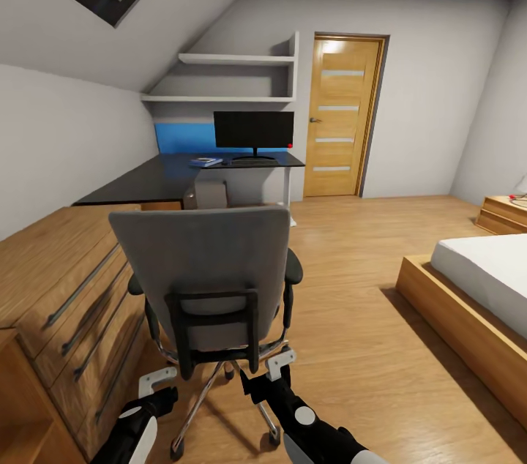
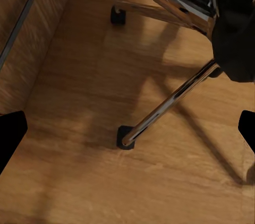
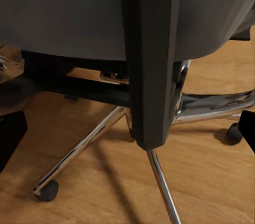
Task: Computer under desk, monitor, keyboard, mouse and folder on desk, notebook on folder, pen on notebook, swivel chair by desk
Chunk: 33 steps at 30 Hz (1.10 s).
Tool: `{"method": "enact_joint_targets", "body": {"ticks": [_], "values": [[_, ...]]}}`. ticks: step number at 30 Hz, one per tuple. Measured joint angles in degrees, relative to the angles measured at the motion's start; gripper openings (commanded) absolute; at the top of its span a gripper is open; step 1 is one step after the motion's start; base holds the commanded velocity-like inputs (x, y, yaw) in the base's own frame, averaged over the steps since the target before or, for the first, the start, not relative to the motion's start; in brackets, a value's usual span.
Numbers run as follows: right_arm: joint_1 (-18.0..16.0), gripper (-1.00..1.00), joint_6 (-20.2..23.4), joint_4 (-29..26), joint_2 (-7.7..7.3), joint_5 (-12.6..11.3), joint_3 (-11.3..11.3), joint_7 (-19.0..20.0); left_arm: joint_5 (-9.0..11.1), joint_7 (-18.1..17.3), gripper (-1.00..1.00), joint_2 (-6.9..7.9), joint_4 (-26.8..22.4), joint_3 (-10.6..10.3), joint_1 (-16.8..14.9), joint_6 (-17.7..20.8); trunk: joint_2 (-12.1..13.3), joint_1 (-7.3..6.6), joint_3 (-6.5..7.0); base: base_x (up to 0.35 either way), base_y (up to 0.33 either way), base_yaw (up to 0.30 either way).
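While the swivel chair (image 1: 208, 281) stands w/ its tall grey back toward the robot, just ahead of both arms, it sits well apart from the desk (image 1: 176, 175) at the far wall. A light-wood chest (image 1: 66, 288) flanks it on the robot's left.

Desk status: monitor (image 1: 254, 129) upright on the black top; a blue item, prob. the folder (image 1: 207, 162), lies on the desk beside the monitor stand. Keyboard, mouse, pen: too small to confirm.

Gripper status:
- Left gripper (image 1: 159, 385): low, near the chrome base (image 2: 170, 102); fingers spread wide, nothing between them.
- Right gripper (image 1: 267, 370): just behind the black back-frame spine (image 3: 151, 75); fingers wide, empty.

Handling notes (judgement):
- Chair is heavy vs. the desk items, rigid in frame, soft in upholstery. It rolls on castors (image 3: 47, 190), so push, don't lift.
- Seat likely swivels; an off-centre push may spin it rather than roll it.
- Chrome legs look slick and round: poor grip point.
- Best hold: black back frame, approx. centre, or both sides of the backrest for even thrust.
- Watch clearance to the chest on the left.
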Motion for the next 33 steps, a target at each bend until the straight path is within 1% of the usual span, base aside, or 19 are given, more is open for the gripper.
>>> {"method": "enact_joint_targets", "body": {"ticks": [8,22,24,27,30,33], "values": [[-0.01,1.0,-0.02,0.01,0.0,0.01,-0.08,-0.02,-0.13,0.05,1.0,0.01,0.01,0.02,0.0,0.03,0.0,-0.01,0.0,0.24,0.0,0.0],[0.01,1.0,-0.02,0.01,0.0,0.0,-0.09,-0.02,-0.2,0.02,1.0,-0.01,0.01,-0.03,0.0,-0.16,0.0,0.0,0.0,0.128,0.0,0.0],[0.01,1.0,-0.02,0.01,0.0,0.0,-0.09,-0.02,-0.15,0.02,1.0,0.0,0.01,-0.04,0.0,-1.33,0.0,-0.01,0.0,0.174,0.0,0.0],[0.01,1.0,-0.02,0.01,0.0,0.01,-0.09,-0.02,-0.26,0.11,1.0,-0.06,0.84,-0.01,0.0,-4.41,0.0,-0.01,0.0,0.229,0.0,0.0],[0.01,1.0,-0.02,0.01,0.0,0.01,-0.12,-0.02,-0.28,0.17,1.0,-0.06,1.46,0.02,0.01,-5.47,0.0,-0.02,-0.01,0.288,0.0,0.0],[0.01,1.0,-0.02,0.02,0.0,0.01,-0.09,-0.02,-0.26,0.17,1.0,-0.07,1.6,-0.02,0.01,-5.71,0.0,-0.02,-0.01,0.314,0.0,0.0]]}}
